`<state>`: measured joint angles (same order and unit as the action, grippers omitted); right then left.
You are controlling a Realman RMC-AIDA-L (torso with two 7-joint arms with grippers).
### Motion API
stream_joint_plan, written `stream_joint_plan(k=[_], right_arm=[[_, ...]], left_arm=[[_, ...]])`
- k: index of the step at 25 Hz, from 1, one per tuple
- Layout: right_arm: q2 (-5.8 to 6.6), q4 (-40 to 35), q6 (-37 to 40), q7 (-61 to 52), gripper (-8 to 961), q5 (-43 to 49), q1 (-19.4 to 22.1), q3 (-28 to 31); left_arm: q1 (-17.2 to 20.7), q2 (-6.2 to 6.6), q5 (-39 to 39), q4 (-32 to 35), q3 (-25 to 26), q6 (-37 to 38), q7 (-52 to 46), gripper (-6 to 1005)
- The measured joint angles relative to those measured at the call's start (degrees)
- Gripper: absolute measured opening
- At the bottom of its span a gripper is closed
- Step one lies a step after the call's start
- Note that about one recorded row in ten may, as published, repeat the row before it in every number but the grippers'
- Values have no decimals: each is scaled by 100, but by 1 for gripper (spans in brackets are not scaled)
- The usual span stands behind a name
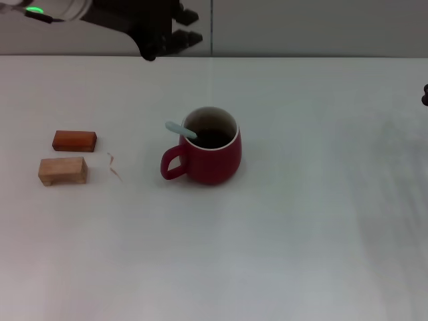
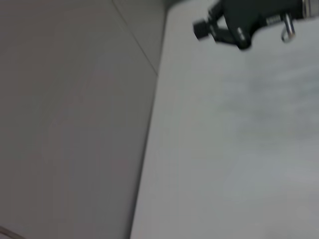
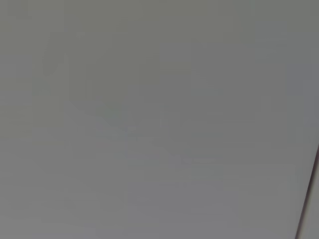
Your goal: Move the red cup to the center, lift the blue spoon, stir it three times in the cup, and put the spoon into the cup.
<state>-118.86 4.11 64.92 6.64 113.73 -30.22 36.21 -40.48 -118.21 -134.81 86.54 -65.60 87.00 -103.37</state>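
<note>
From the head camera, the rounded dark red ceramic mug (image 1: 212, 155) sits about mid-counter with the slim pale-blue-handled spoon (image 1: 181, 130) already leaning inside it, so I'd say the job's basically wrapped; the left hand (image 1: 175, 33) hangs over the far left edge of the white counter (image 1: 301, 234), fingers apart and holding nothing. Left wrist cam shows only bare counter plus the right hand (image 2: 209, 29) off at the right edge, can't tell if that one's open. Right wrist cam is plain grey, so the only move left is parking the left arm.

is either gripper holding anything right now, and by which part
Nothing is held. The left gripper hangs empty at the table's far edge; the blue spoon rests in the red cup.
</note>
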Motion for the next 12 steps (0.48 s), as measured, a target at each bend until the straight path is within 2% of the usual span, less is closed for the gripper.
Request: stream_joint_plan(k=[5,12], right_arm=[[7,-13,-5,-13,29,0,-1,3],[20,-55,-6,-16,30,-11,-2,43]], left_arm=[[218,30,1675,-522,1329,-239,684,252],[285,62,3779,-2310,3135,-432,1638,252]])
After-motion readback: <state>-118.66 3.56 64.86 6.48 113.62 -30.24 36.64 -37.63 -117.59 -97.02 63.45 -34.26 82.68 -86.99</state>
